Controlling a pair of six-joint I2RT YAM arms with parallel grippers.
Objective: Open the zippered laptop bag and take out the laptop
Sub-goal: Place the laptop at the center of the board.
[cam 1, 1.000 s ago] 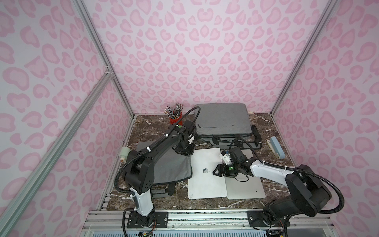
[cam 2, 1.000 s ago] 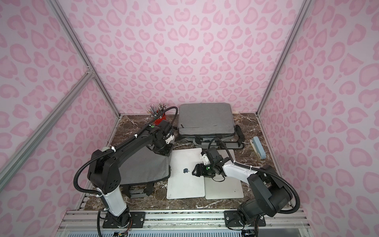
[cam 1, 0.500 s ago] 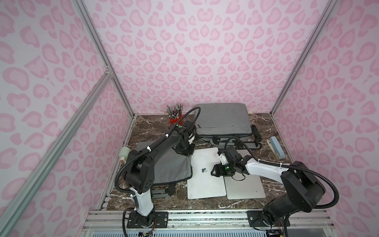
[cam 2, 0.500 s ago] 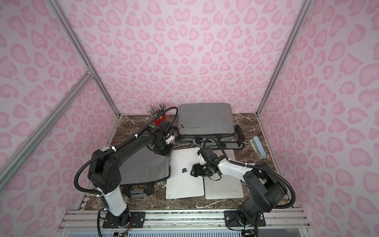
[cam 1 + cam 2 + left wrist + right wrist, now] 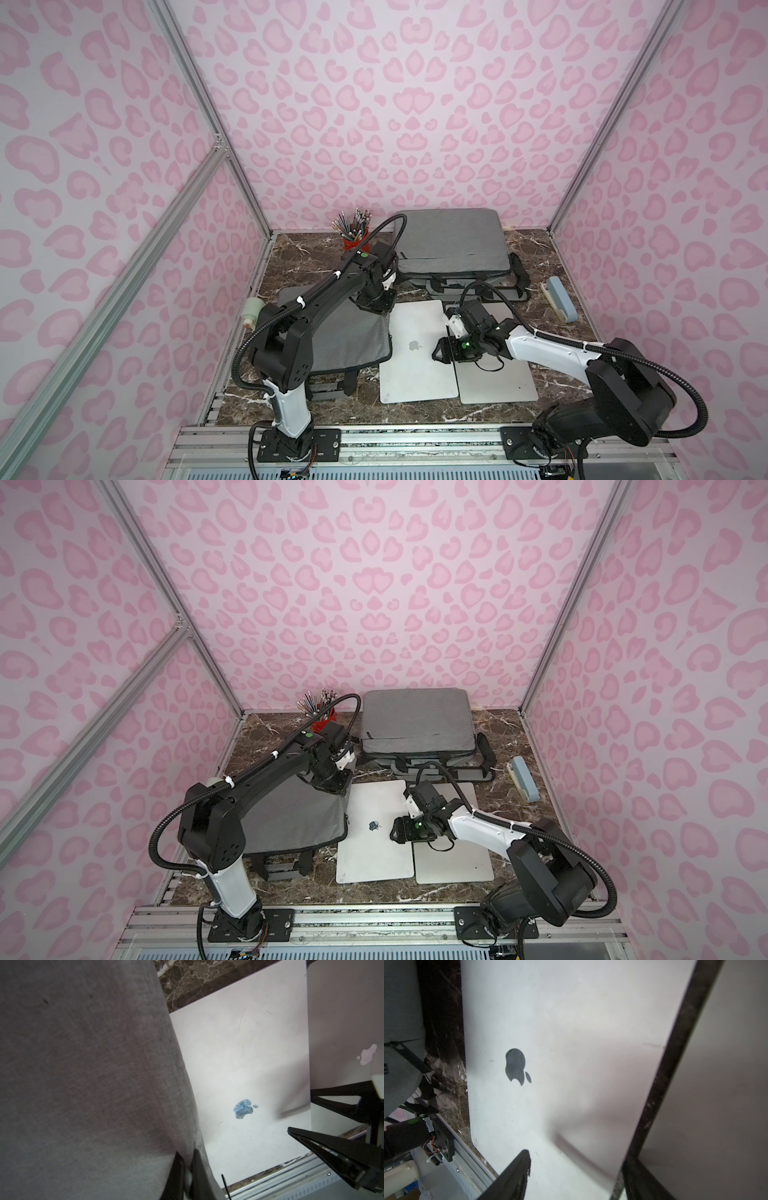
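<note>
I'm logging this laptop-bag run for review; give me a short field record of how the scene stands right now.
task bag: flat grey fabric laptop bag, lying beside the laptop
laptop: silver closed laptop with apple logo, out of the bag, flat on the dark marble table
second laptop: silver, alongside it
left gripper: shut, pinching the bag's fabric edge
right gripper: open, one finger on each side of the laptop's edge
other bag: grey zippered bag at the back
extras: red cup of pencils; blue-grey stapler
</note>
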